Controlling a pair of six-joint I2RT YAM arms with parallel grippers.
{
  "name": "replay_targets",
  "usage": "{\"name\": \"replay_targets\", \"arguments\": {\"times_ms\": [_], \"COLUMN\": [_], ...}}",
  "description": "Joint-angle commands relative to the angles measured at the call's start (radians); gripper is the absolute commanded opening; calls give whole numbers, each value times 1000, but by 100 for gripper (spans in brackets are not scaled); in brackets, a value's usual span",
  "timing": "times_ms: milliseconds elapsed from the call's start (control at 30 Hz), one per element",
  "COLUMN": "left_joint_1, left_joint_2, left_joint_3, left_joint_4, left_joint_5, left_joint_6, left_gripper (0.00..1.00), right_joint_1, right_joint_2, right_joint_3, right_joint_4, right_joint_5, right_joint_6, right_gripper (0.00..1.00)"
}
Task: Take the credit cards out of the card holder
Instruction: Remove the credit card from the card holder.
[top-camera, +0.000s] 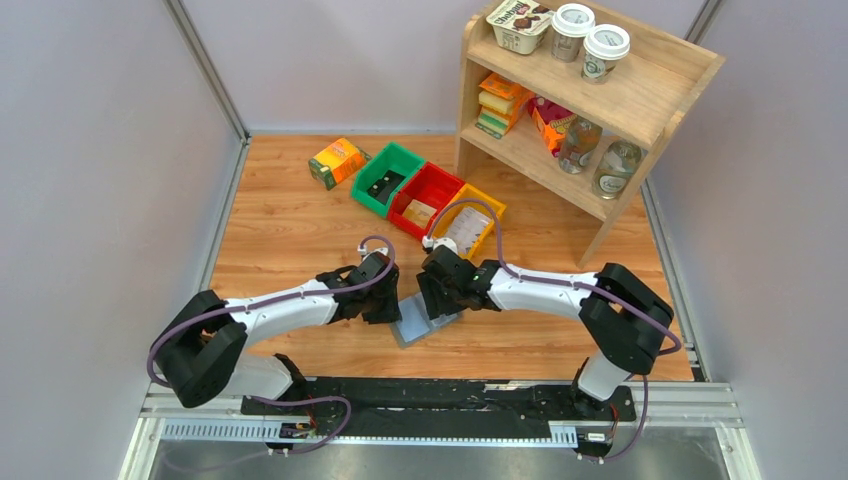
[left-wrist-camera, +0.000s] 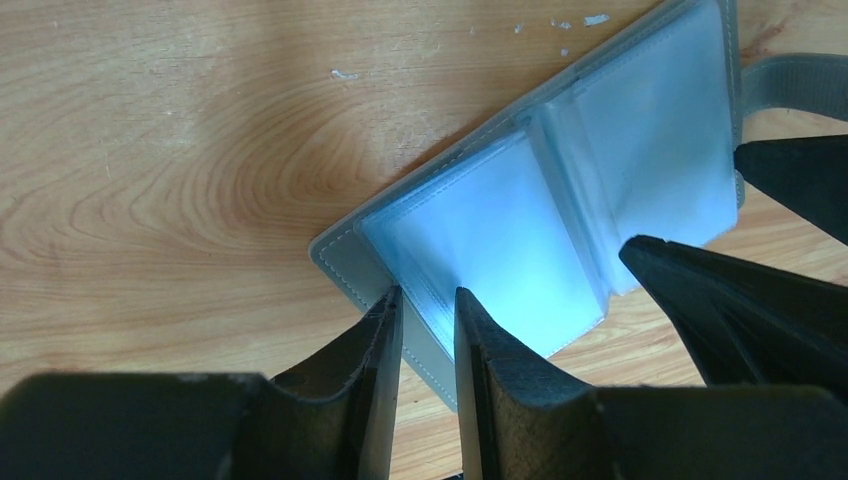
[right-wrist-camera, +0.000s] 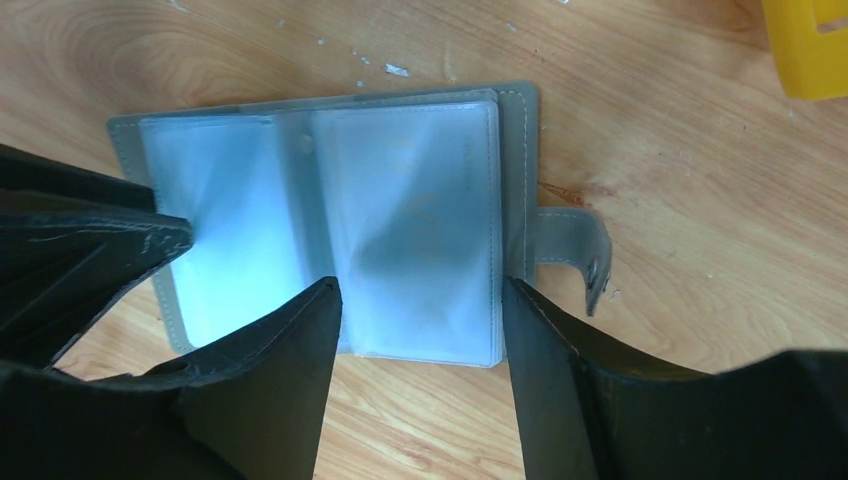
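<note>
The grey card holder (top-camera: 425, 326) lies open and flat on the wooden table between my two grippers, blue-grey inside with clear pockets. It fills the left wrist view (left-wrist-camera: 520, 225) and the right wrist view (right-wrist-camera: 400, 200), its snap tab (right-wrist-camera: 575, 245) sticking out to the right. No credit card shows in the pockets. My left gripper (left-wrist-camera: 428, 292) has its jaws a narrow gap apart, tips down on the holder's left edge. My right gripper (right-wrist-camera: 420, 285) is open wide, straddling the holder's right half. Both show close together in the top view, left (top-camera: 388, 303) and right (top-camera: 437, 300).
Green (top-camera: 372, 168), red (top-camera: 425, 180) and yellow (top-camera: 487, 208) bins stand in a row behind the grippers; a black flat thing lies in the green one, pale flat things in the others. An orange-green carton (top-camera: 337, 160) lies at the back left. A wooden shelf (top-camera: 640, 110) stands back right.
</note>
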Motion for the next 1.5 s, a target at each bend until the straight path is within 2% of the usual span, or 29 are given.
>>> {"name": "replay_targets", "arguments": {"times_ms": [0,300,700,900,1200,1333,1467], "left_joint_1": [-5,-5,-5,-5,-5,-5,-5], "left_joint_2": [13,15,18,16,13,11,5], "left_joint_3": [1,1,-3,-5,-7,-11,-16], "left_joint_4": [31,33,39,39,40,42,46], "left_joint_5": [10,12,15,16,16,15,13], "left_joint_6": [-5,-8,-10,-11,-13,-16,-21], "left_gripper": [33,32,31,31,31,31,31], "right_joint_1": [0,2,7,7,8,7,5], "right_joint_2": [-59,-39,-154,-183,-163,-146,-103], "right_joint_3": [4,10,-4,-13,-18,-24,-10], "right_joint_4": [46,35,64,104,121,175,149], "right_joint_5": [-32,-20,-107,-224,-262,-371,-347], "right_joint_6": [-1,0,-13,-18,-29,-37,-21], "right_gripper": [64,66,49,48,48,48,47]}}
